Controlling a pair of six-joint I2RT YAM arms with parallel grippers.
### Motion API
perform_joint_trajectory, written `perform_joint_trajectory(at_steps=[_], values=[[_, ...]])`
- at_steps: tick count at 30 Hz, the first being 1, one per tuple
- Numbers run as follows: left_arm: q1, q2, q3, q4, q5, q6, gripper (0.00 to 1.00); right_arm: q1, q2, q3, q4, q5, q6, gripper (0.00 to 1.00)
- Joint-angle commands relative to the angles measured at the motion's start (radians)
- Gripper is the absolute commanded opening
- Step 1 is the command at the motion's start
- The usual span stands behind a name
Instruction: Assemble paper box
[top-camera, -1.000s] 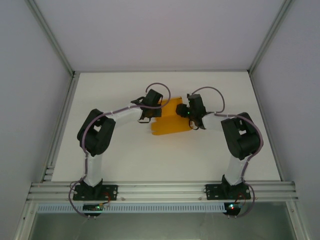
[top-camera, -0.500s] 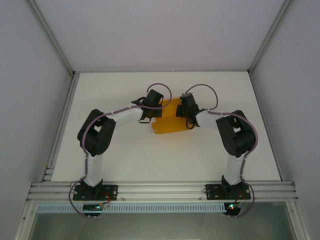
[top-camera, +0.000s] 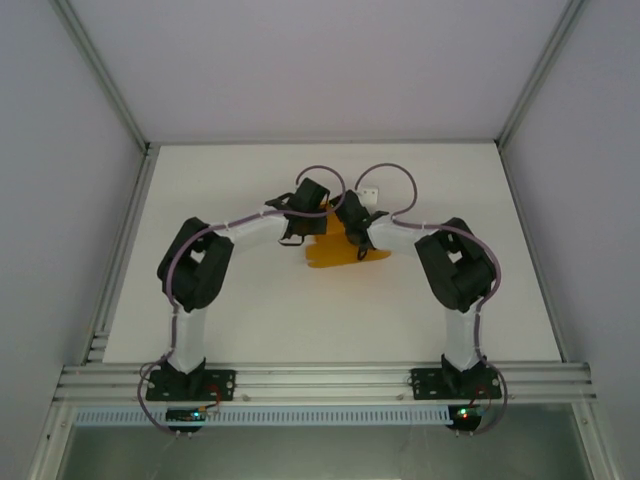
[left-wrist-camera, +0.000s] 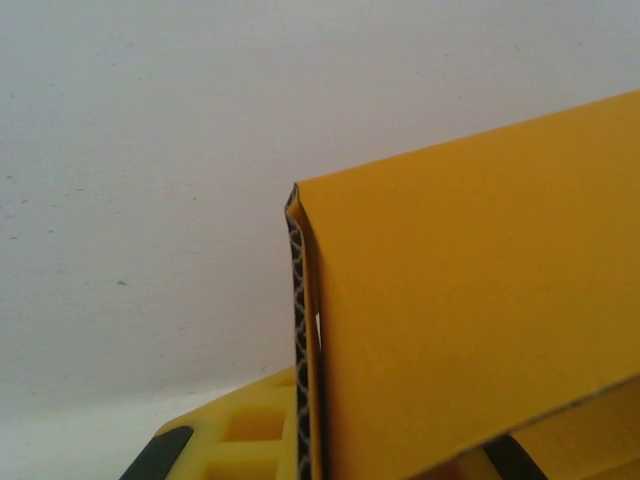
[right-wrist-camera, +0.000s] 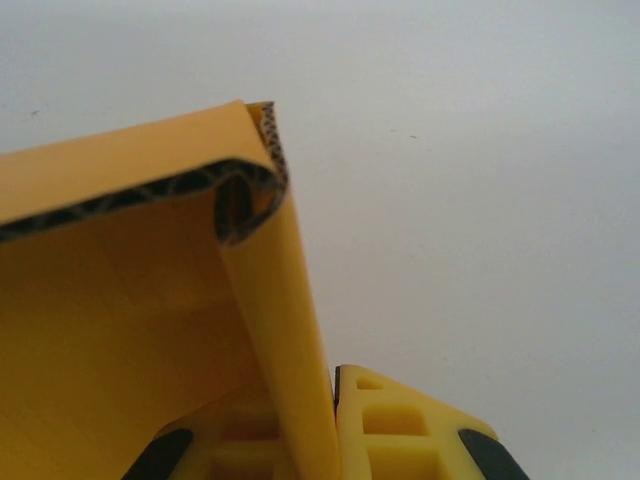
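**A:** Where is free room found?
**B:** Bare white table (top-camera: 215, 185) is left open to the left, to the right and on the near side of the centre.
**A:** What is blocked?
**B:** The centre is taken up by the paper box (top-camera: 335, 256). It is flanked closely by the left gripper (top-camera: 297, 233) and the right gripper (top-camera: 357, 242). The table's edges are bounded by frame rails (top-camera: 320, 378).

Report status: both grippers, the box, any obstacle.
Left gripper shut on paper box edge. Right gripper shut on it too. Box partly folded. No obstacle seen.
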Motion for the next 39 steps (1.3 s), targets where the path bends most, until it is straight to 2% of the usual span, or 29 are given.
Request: perform_joint_trajectory(at_steps=[1, 6, 10, 11, 12, 14, 15, 18, 19, 23, 27, 31, 33, 35, 36, 39], values=[[-0.006, 0.002, 0.008, -0.160, -0.003, 0.003, 0.00, -0.059, 0.041, 0.028, -0.184, 0.273, 0.153, 0.00], [-0.007, -0.001, 0.006, -0.154, 0.009, 0.006, 0.00, -0.066, 0.034, 0.004, -0.097, 0.208, 0.092, 0.00], [-0.007, -0.006, -0.002, -0.149, 0.007, 0.020, 0.00, -0.066, -0.024, -0.091, 0.123, 0.076, -0.068, 0.00], [-0.006, -0.008, -0.003, -0.147, 0.006, 0.024, 0.00, -0.065, -0.039, -0.109, 0.161, 0.073, -0.098, 0.10], [-0.006, -0.009, -0.001, -0.149, 0.001, 0.027, 0.00, -0.060, -0.053, -0.122, 0.179, 0.070, -0.115, 0.13], [-0.006, -0.013, -0.001, -0.151, -0.011, 0.033, 0.00, -0.049, -0.073, -0.129, 0.196, 0.052, -0.152, 0.13], [-0.007, -0.014, -0.001, -0.152, -0.017, 0.035, 0.00, -0.043, -0.085, -0.132, 0.199, 0.036, -0.164, 0.17], [-0.008, -0.017, 0.000, -0.152, -0.018, 0.039, 0.00, -0.032, -0.121, -0.149, 0.228, -0.033, -0.208, 0.40], [-0.009, -0.017, -0.001, -0.152, -0.017, 0.039, 0.00, -0.030, -0.132, -0.153, 0.238, -0.069, -0.231, 0.44], [-0.008, -0.014, 0.002, -0.152, -0.014, 0.043, 0.00, -0.024, -0.171, -0.164, 0.235, -0.117, -0.256, 0.46], [-0.009, -0.013, 0.005, -0.150, -0.013, 0.046, 0.00, -0.028, -0.208, -0.181, 0.229, -0.217, -0.266, 0.48], [-0.008, -0.013, 0.007, -0.143, -0.013, 0.052, 0.00, -0.039, -0.252, -0.201, 0.239, -0.338, -0.263, 0.61], [-0.008, -0.017, 0.005, -0.138, -0.013, 0.062, 0.00, -0.046, -0.282, -0.207, 0.239, -0.379, -0.261, 0.72], [-0.007, -0.026, 0.001, -0.127, -0.013, 0.087, 0.00, -0.051, -0.326, -0.223, 0.240, -0.411, -0.258, 0.96], [-0.006, -0.032, 0.000, -0.123, -0.017, 0.107, 0.00, -0.054, -0.354, -0.231, 0.236, -0.417, -0.251, 0.99], [-0.003, -0.057, 0.005, -0.123, -0.027, 0.204, 0.00, -0.065, -0.464, -0.274, 0.231, -0.436, -0.234, 0.99]])
